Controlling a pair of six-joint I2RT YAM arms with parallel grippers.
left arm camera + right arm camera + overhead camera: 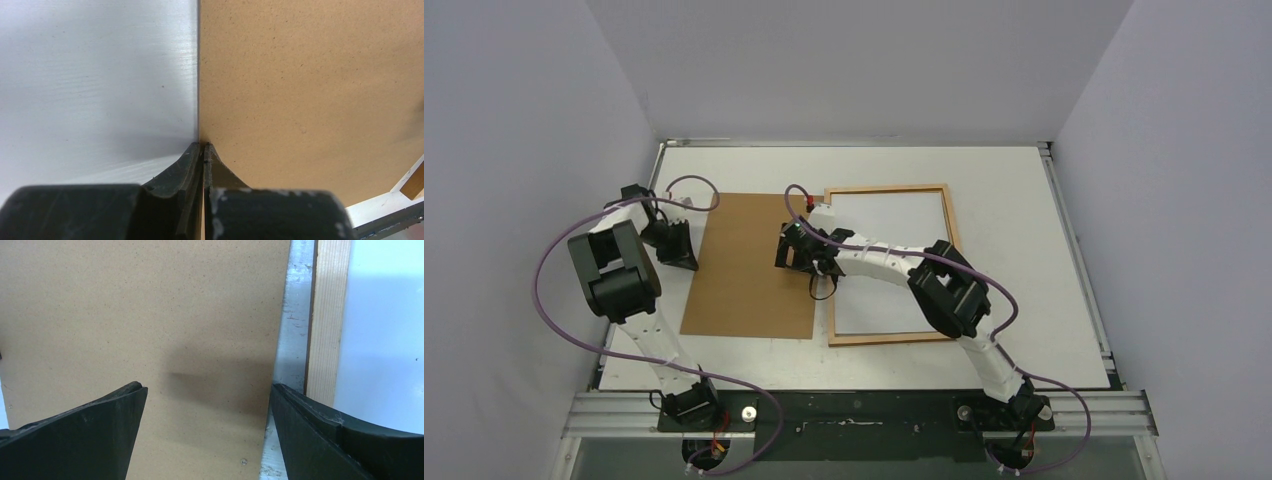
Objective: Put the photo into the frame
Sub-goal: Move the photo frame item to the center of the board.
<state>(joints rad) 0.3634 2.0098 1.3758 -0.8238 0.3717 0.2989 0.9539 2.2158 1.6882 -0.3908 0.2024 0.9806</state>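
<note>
White-backed photo (894, 215) lies inside flat wooden frame (884, 188).

Left arm (649, 335), right arm (874, 262): white links joined by bulky black joint housings (614, 270). Purple cables (552, 262) looped along each; white ties seen on right arm. Bases (686, 405) black. On left gripper (204, 146), fingers (280, 210) black, white-scuffed.

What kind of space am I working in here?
Probably a robot test cell, not a home: white tabletop, plain grey walls closing it on three sides, and a metal rail carrying the arm bases.
</note>
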